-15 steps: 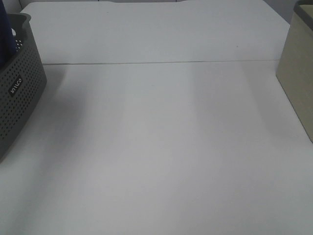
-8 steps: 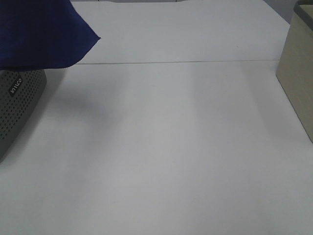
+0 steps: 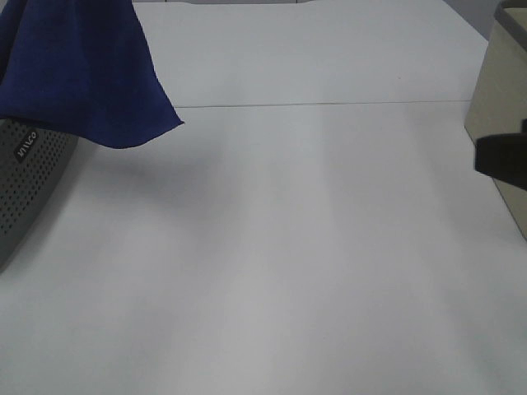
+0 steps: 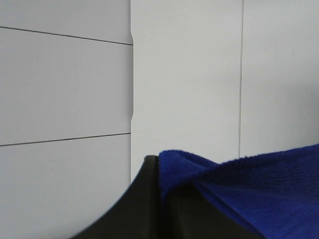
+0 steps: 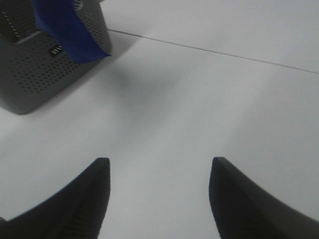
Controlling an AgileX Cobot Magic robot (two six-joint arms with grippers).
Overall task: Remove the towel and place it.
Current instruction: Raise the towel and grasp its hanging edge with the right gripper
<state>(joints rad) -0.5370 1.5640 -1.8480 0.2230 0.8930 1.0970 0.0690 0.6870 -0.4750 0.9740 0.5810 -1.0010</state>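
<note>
The towel, a deep blue cloth, hangs in the air at the far left, in front of the top of the grey perforated basket. One corner of it points down toward the table's seam. In the left wrist view my left gripper is shut on a fold of the towel; the exterior view does not show this gripper. My right gripper stands open over bare table with nothing between its fingers, and the towel and the basket lie well beyond it.
A beige box stands at the right edge of the white table. A dark part of my right arm juts in front of it. A thin seam runs across the table.
The towel has risen out of the basket and now hangs spread, its corner farther right and lower than half a second ago. A dark part of the right arm has entered at the right edge.
</note>
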